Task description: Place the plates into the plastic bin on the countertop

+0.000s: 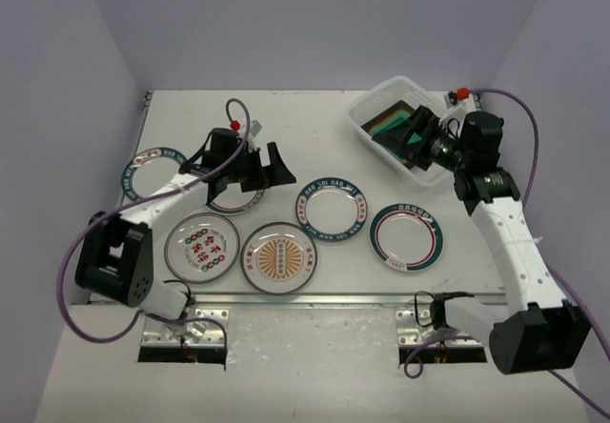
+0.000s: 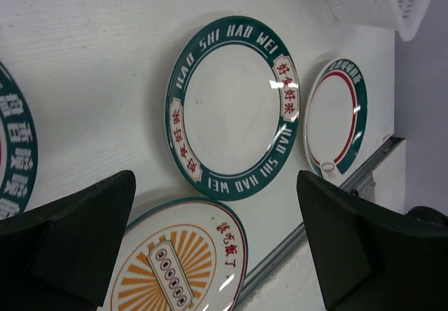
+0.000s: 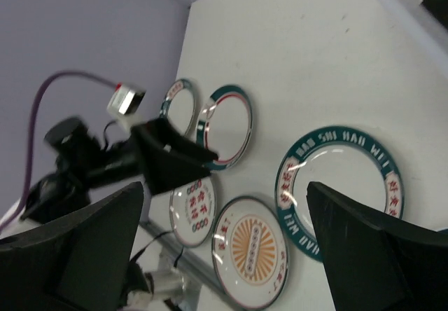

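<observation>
Several round plates lie on the white countertop point(image 1: 315, 123): a teal-rimmed one point(image 1: 143, 171) at far left, a red-character plate point(image 1: 202, 247), a sunburst plate point(image 1: 279, 256), a teal lettered plate point(image 1: 332, 207) and a teal-and-red plate point(image 1: 407, 235). Another plate point(image 1: 236, 201) is partly hidden under my left gripper point(image 1: 257, 168), which hangs open and empty above it. The plastic bin point(image 1: 367, 109) at back right holds square dark plates point(image 1: 386, 121). My right gripper point(image 1: 419, 137) hovers open over the bin. The left wrist view shows the lettered plate point(image 2: 233, 108) and sunburst plate point(image 2: 178, 262) beyond the left gripper point(image 2: 213, 178).
A small red-topped fitting point(image 1: 462, 92) sits on my right arm, beside the bin. Purple cables loop off both arms. The metal front edge point(image 1: 315, 299) runs just below the front row of plates. Walls close in the left, right and back.
</observation>
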